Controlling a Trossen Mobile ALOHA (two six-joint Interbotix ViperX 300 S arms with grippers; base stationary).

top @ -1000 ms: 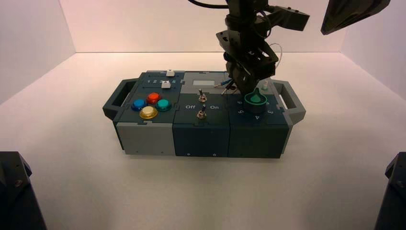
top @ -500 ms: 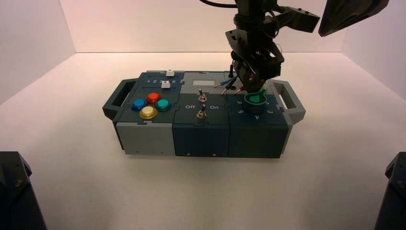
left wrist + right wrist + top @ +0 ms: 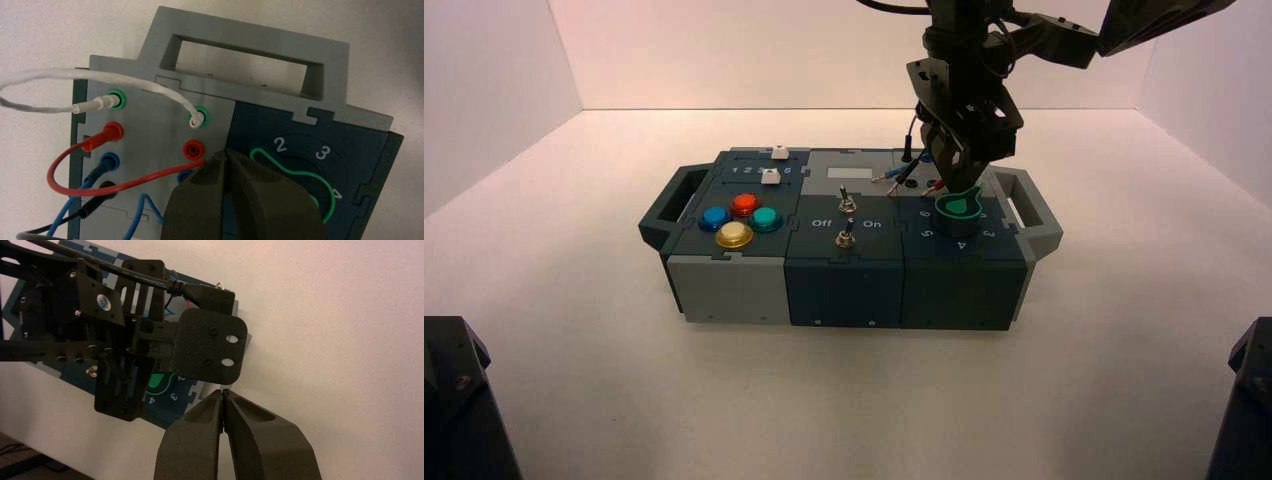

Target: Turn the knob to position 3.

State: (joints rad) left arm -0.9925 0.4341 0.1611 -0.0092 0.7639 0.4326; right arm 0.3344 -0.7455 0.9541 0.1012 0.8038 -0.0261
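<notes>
We see the left gripper (image 3: 961, 172) poised above the knob (image 3: 958, 207), which sits at the right end of the box (image 3: 844, 270), on the dark teal panel beside the grey right handle (image 3: 1034, 205). Its fingers (image 3: 260, 195) are pressed together, clenched on nothing, and their tips hang just over the knob's back edge. Against the earlier high views, this arm has drifted toward the box's right end; a second ago the gripper hid part of the knob, whereas now the whole green top shows. The knob's pointer has also changed: its narrow tip now aims toward the back right corner of the box. In the left wrist view the green outline's tip lies close by the white 2 (image 3: 280, 145), with position 3 (image 3: 325, 152) just beside it along the ring.

The right gripper (image 3: 223, 396) waits high past the box's right end, its fingers closed together and empty. The red wire (image 3: 75, 172) and white wire (image 3: 55, 80) stay plugged into the grey socket panel.
</notes>
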